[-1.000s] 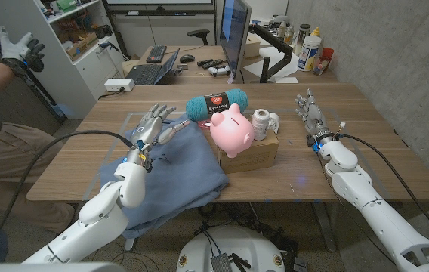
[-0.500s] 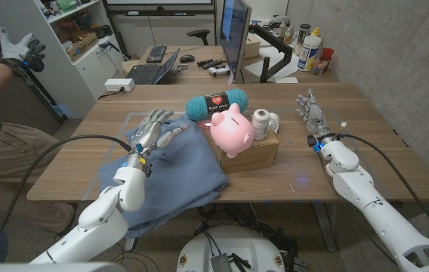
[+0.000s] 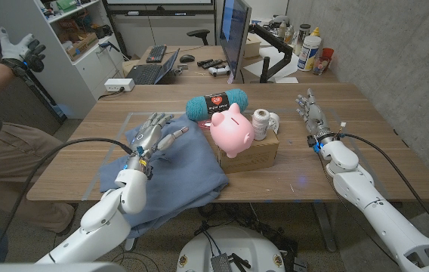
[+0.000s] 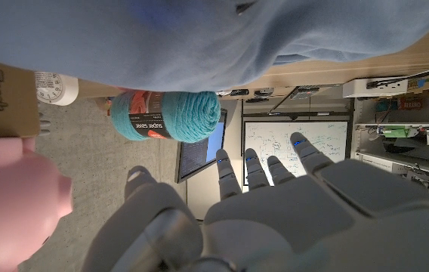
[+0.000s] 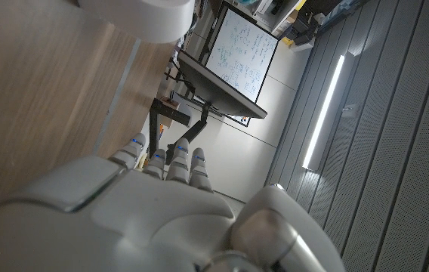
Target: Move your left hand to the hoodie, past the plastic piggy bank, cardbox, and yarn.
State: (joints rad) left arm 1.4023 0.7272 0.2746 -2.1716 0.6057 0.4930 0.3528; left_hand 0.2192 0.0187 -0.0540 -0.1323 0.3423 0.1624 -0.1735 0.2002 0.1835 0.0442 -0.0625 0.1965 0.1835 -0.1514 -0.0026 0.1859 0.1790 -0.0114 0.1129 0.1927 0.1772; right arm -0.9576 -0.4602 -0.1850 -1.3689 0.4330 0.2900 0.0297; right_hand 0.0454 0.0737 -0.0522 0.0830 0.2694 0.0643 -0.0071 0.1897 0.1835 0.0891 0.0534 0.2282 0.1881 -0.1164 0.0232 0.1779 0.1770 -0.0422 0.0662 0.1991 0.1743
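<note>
From the head view, the left hand [image 3: 152, 134], fingers spread and holding nothing, hovers over the blue hoodie [image 3: 177, 170] on the counter [image 3: 365, 151], so the reach looks nearly done; the next move seems only a short lowering onto the cloth. The piggy bank [image 3: 232, 130], box [image 3: 256, 151] and yarn [image 3: 216, 105] crowd its right, with open room toward the counter's left edge. In the left wrist view the yarn [image 4: 167, 115] lies just beyond the hoodie [image 4: 199, 38]; in the head view the right hand [image 3: 310, 113], fingers straight and close together, waits well apart.

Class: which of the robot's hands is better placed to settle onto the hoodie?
Left. The left hand is over the blue hoodie; the right hand is beyond the cardbox.
</note>
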